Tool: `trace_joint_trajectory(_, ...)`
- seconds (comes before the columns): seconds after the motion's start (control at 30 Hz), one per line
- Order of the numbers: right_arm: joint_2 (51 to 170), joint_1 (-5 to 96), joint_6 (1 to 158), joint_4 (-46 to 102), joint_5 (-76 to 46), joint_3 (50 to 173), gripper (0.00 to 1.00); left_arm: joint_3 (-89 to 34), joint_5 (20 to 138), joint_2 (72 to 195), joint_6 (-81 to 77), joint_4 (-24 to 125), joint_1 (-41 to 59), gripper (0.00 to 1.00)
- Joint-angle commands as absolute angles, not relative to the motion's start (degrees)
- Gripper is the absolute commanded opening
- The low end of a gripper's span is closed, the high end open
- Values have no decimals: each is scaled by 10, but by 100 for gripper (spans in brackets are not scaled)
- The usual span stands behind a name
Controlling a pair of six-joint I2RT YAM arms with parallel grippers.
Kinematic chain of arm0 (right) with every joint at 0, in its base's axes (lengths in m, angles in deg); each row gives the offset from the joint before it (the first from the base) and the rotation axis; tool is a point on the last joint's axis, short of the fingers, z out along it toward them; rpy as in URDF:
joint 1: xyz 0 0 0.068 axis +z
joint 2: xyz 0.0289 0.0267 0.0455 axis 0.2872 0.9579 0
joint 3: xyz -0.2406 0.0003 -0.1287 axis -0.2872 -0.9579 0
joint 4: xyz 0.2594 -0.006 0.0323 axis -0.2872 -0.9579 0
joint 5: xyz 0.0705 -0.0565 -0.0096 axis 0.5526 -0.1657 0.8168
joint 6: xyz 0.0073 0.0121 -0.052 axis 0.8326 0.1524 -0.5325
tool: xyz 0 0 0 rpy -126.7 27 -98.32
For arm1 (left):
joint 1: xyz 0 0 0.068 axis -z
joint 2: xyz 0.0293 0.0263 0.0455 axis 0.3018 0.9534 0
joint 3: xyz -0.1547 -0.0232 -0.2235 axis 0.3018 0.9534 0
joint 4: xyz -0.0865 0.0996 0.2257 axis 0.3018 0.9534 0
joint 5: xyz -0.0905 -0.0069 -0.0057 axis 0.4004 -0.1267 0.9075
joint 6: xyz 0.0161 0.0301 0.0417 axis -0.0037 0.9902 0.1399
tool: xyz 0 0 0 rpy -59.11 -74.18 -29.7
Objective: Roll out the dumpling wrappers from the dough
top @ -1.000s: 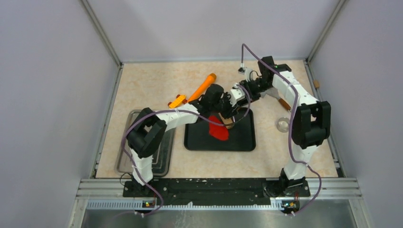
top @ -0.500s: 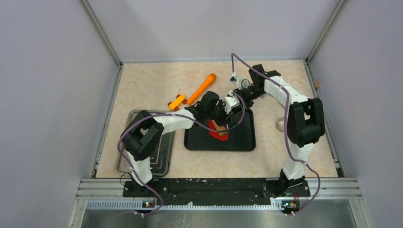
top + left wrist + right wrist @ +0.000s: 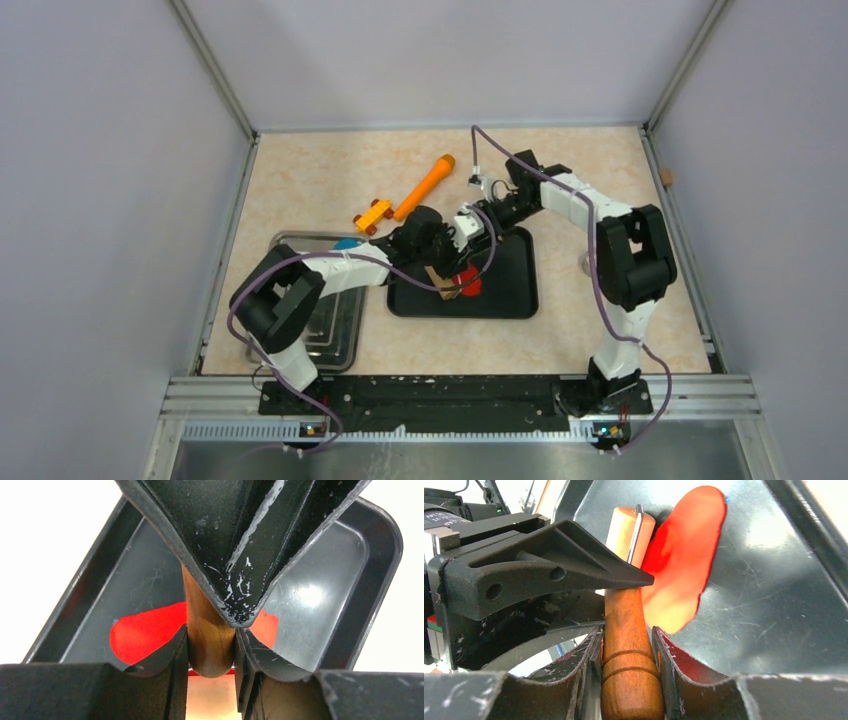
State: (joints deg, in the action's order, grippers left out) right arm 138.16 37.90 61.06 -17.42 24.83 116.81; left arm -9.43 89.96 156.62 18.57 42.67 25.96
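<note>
The red dough (image 3: 469, 284) lies as a flat sheet in the black tray (image 3: 512, 290). A wooden rolling pin (image 3: 440, 279) rests across it. My left gripper (image 3: 441, 262) is shut on the handle of the pin (image 3: 209, 637), with the dough (image 3: 145, 636) showing on either side behind it. My right gripper (image 3: 479, 229) is shut on the same handle (image 3: 629, 667). In the right wrist view the dough (image 3: 685, 562) lies to the right of the pin's roller, and the left gripper's finger (image 3: 551, 565) crosses the pin ahead.
An orange toy microphone (image 3: 426, 184) and a small orange toy car lie behind the tray. A metal tray (image 3: 333, 322) with a blue disc (image 3: 347, 243) at its far edge sits at the left. A clear round object (image 3: 591, 263) lies right of the black tray.
Both grippers have moved left and toward the near side with the wooden pin, carrying it over the dough. Less of the dough shows from above.
</note>
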Motion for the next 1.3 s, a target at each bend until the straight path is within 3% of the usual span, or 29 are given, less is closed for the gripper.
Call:
trace_joint_trajectory(0.0, 1409, 427, 602, -136, 186, 1142, 0, -60, 893, 1574, 162, 487, 261, 0)
trace_joint_trajectory(0.23, 1372, 428, 631, -183, 253, 1262, 0, -117, 914, 1475, 177, 536, 259, 0)
trace_joint_trajectory(0.4, 1359, 399, 586, -265, 260, 1323, 0, -188, 948, 1490, 145, 512, 269, 0)
trace_joint_trajectory(0.77, 1353, 364, 492, -238, 205, 1209, 0, -198, 892, 1612, 136, 443, 290, 0)
trace_joint_trajectory(1.27, 1371, 402, 511, -114, 173, 1093, 0, -80, 874, 1587, 152, 468, 287, 0)
